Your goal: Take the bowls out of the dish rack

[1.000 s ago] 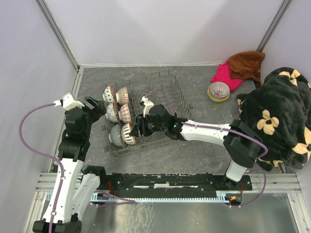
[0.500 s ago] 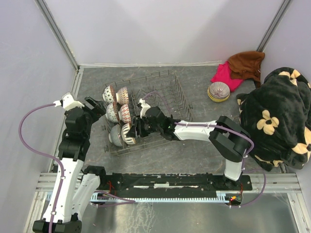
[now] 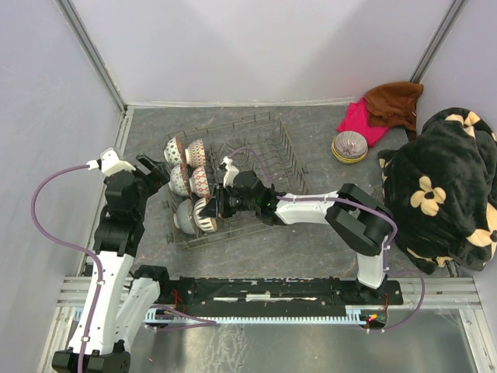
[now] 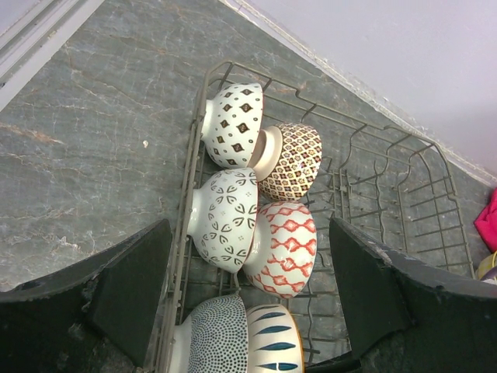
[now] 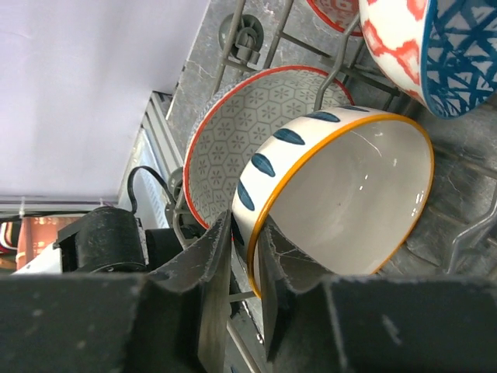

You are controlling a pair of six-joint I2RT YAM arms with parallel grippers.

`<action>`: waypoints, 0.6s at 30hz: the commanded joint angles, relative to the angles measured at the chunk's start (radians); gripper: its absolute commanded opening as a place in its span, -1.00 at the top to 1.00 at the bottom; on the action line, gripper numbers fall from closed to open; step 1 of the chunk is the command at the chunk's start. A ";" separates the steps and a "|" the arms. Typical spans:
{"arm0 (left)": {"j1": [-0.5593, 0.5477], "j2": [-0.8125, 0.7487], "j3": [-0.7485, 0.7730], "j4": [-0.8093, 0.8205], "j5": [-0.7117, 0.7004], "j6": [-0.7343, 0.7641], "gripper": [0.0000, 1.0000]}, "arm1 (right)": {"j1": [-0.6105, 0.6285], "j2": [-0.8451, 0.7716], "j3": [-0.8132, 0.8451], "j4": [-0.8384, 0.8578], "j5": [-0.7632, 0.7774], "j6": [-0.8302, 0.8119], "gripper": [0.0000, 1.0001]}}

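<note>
The grey wire dish rack point(image 3: 281, 149) holds several bowls on edge in its left end. My right gripper point(image 3: 217, 207) reaches into the rack's near left corner. In the right wrist view it point(image 5: 247, 260) is shut on the rim of the white bowl with blue leaf marks and a yellow rim point(image 5: 349, 194), one finger inside, one outside. A grey hexagon bowl point(image 5: 248, 124) stands right behind it. My left gripper point(image 4: 248, 303) hangs open just outside the rack's left side, to the left of the bowls.
A stack of bowls point(image 3: 349, 148) sits on the table at the right, beside a pink cloth point(image 3: 361, 120) and a brown cloth point(image 3: 394, 101). A black flowered blanket point(image 3: 443, 186) fills the right edge. The rack's right half point(image 3: 272, 167) holds bare tines.
My right gripper has pushed left toward the blue-leaf bowl, its elbow folding in. The left arm has not moved.
</note>
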 commanded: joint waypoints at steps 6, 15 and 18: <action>-0.001 0.000 0.029 0.030 -0.009 0.001 -0.78 | -0.040 0.030 -0.029 0.286 -0.082 0.107 0.61; 0.000 0.006 0.037 0.030 -0.011 0.003 -0.78 | -0.065 0.047 -0.046 0.396 -0.118 0.173 0.88; -0.001 0.005 0.040 0.030 -0.013 0.004 -0.78 | -0.069 0.037 -0.043 0.395 -0.128 0.177 0.93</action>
